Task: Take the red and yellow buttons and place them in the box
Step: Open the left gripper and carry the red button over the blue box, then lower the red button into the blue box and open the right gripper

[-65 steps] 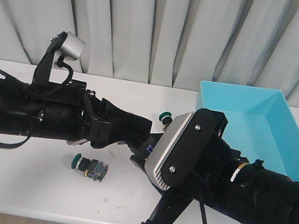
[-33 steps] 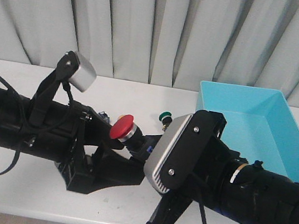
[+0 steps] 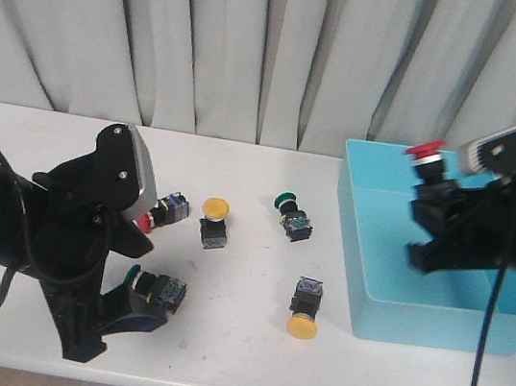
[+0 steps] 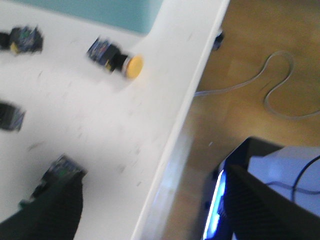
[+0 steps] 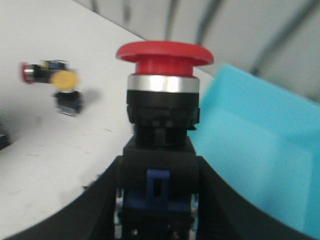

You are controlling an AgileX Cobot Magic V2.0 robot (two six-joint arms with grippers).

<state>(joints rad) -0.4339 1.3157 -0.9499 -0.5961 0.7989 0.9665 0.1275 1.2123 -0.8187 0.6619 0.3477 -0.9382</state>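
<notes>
My right gripper is shut on a red button, holding it cap-up above the near left part of the turquoise box. On the table lie a yellow button, a second yellow one near the box, and another red button half hidden behind my left arm. High over the table's front edge, my left gripper is open with nothing between its fingers, beside a green-capped switch.
Another green-capped switch lies at mid table. The table's front edge runs between my left fingers, with floor and a cable beyond it. Grey curtains hang behind the table.
My right arm has carried the red button from mid table up and right to over the box. The left arm has drawn back left and down, uncovering the buttons on the table.
</notes>
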